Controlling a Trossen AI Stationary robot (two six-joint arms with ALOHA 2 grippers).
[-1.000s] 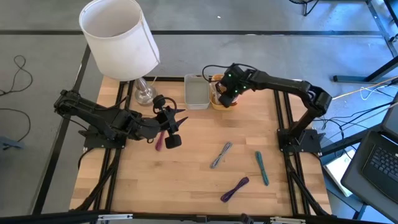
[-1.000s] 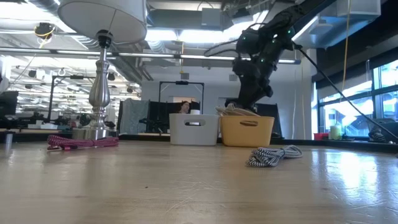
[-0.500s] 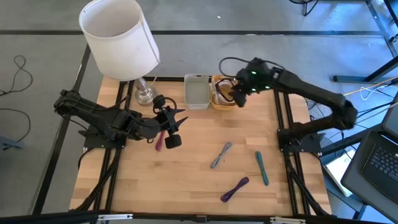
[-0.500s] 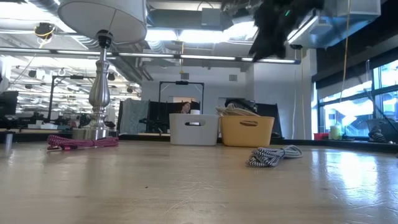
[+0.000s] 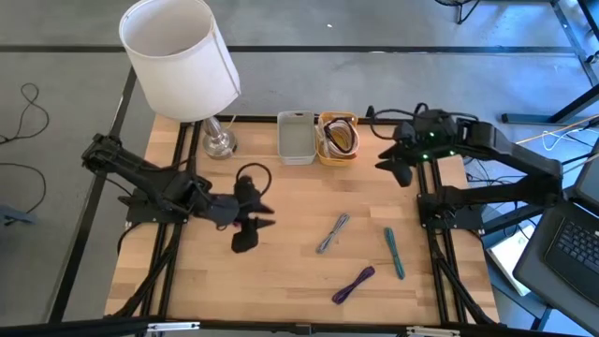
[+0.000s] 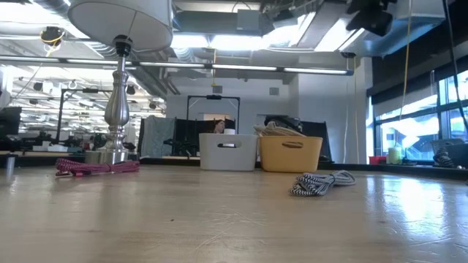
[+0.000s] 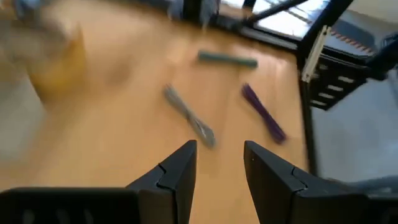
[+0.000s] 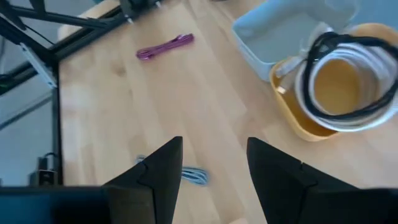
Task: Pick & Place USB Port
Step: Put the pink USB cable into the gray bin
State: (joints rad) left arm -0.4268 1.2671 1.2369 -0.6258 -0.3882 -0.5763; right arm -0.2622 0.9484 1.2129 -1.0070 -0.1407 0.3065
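With both my left gripper [image 7: 214, 162] and right gripper [image 8: 211, 158] jaws apart and empty, I worry the grey-striped bundled cable [image 5: 333, 232] lying mid-desk could slip sideways from a misaligned pinch

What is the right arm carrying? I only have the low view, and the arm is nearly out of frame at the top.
Observer: Nothing. The right arm is over the table's right edge, and its wrist view shows the jaws open with nothing between them.
Operator: Is the white bin empty?
Observer: Yes, from above the white bin looks bare inside.
Operator: Any cables I cannot see?
Observer: A teal cable and a purple cable lie on the table's right half.
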